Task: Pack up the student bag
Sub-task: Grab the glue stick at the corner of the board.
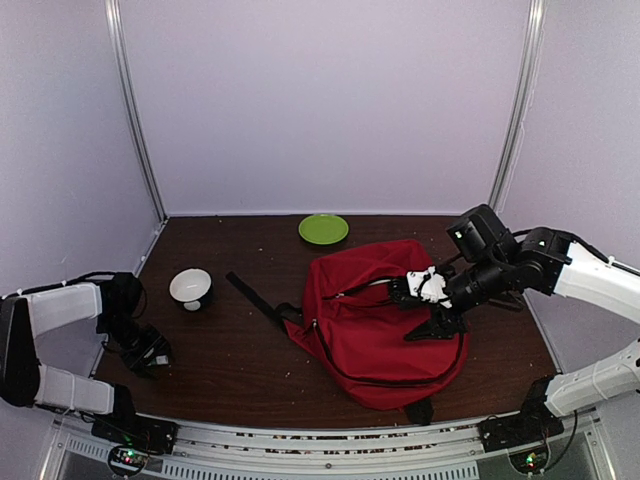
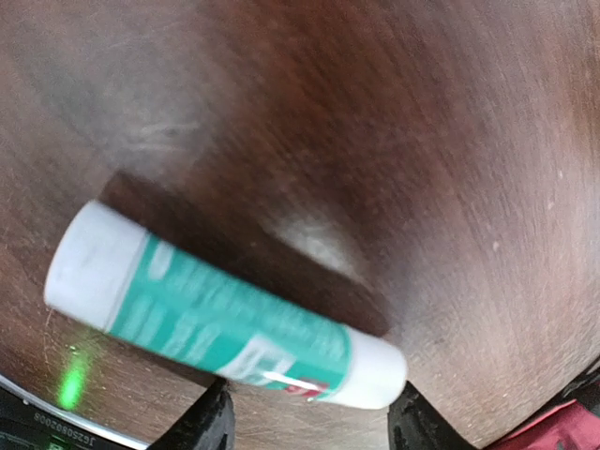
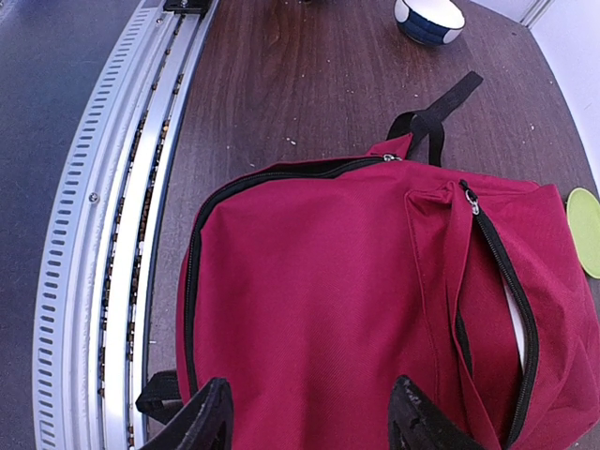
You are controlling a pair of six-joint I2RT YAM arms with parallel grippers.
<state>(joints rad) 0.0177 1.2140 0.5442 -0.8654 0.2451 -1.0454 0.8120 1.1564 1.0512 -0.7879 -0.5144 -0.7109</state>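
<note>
The student bag [image 1: 385, 320] is a large red backpack lying flat right of the table's middle, its black zippers partly undone [image 3: 328, 309]. My right gripper [image 1: 415, 308] hovers over its upper part, open, with red fabric showing between the black fingertips [image 3: 309, 422] and nothing held. At the near left my left gripper [image 1: 150, 352] is low over the table. In the left wrist view a white and green glue stick [image 2: 225, 314] lies slantwise on the wood, its right end between the spread fingers of that gripper [image 2: 309, 427]. The jaws stand apart on either side of it.
A white bowl with a dark outside [image 1: 190, 288] stands left of the bag and a green plate [image 1: 323, 228] lies at the back. A black strap [image 1: 255, 297] trails from the bag toward the bowl. A metal rail [image 3: 112, 234] runs along the near edge.
</note>
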